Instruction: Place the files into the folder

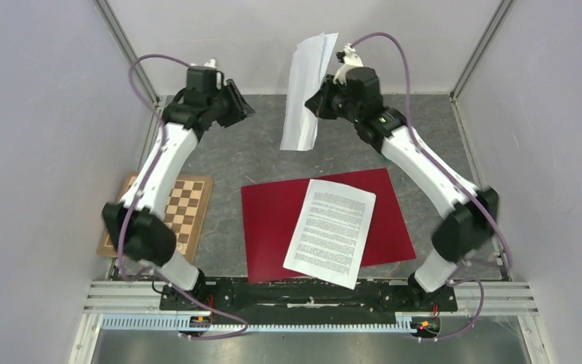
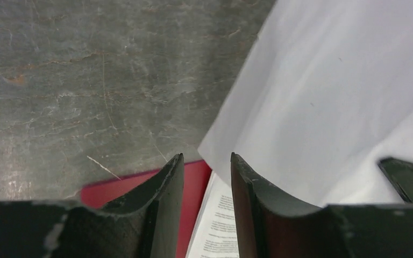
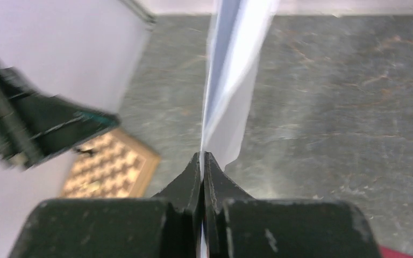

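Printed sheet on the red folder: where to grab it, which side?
The printed sheet lies flat on the folder; only its near corner seems to overhang the folder's edge. Probably pinch that corner, coming from the near side, one finger sliding underneath.

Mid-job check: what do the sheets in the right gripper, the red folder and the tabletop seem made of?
Sheets: thin matte white paper; they curve limply in the right gripper. Red folder: likely card or thin plastic, flat, dull sheen; can't tell which. Tabletop: dark grey, veined like slate, possibly a printed laminate.
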